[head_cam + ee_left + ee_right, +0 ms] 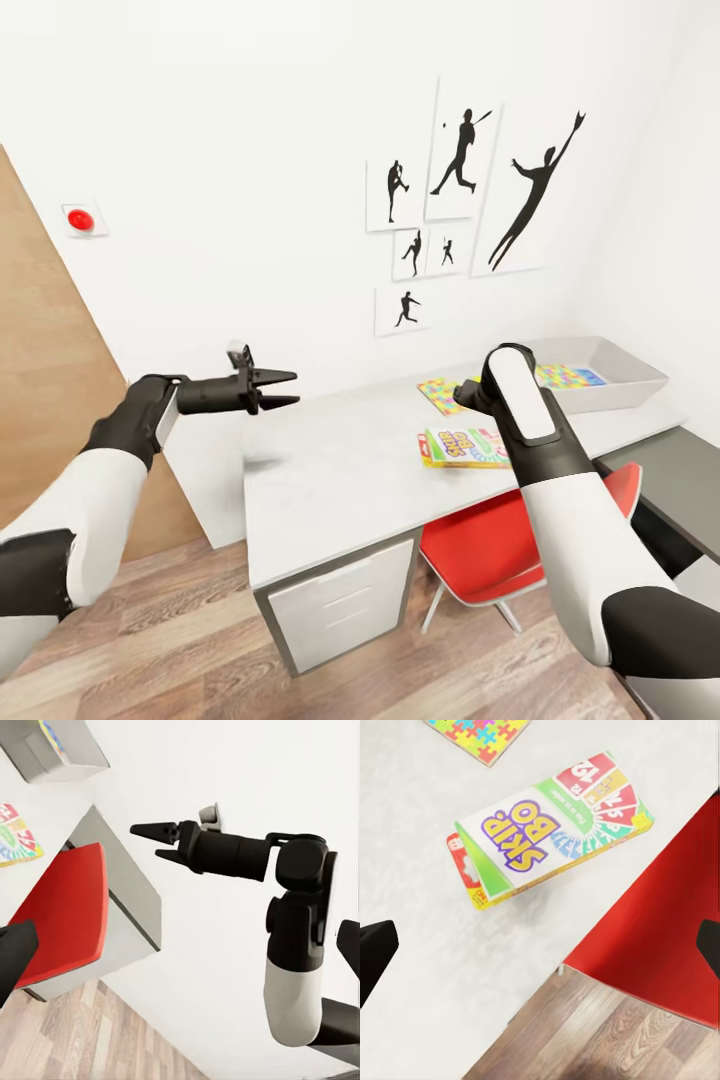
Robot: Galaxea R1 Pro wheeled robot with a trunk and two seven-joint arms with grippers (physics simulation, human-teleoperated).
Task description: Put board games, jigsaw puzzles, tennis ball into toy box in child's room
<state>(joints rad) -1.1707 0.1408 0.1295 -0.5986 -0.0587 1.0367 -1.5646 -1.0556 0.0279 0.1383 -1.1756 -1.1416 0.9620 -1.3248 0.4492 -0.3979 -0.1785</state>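
The green-and-red SKIP-BO board game lies flat on the table near its front edge. Behind it lies a jigsaw puzzle. The toy box stands at the table's far right with a multicoloured puzzle inside. My right gripper hangs open above the SKIP-BO box, its fingertips wide apart. Off the table's left end, my left gripper is open and empty in the air. The tennis ball and the bed are out of view.
A red chair is tucked under the table beside the white drawer unit. A lower dark grey cabinet top adjoins at the right. Silhouette pictures and a red button hang on the wall.
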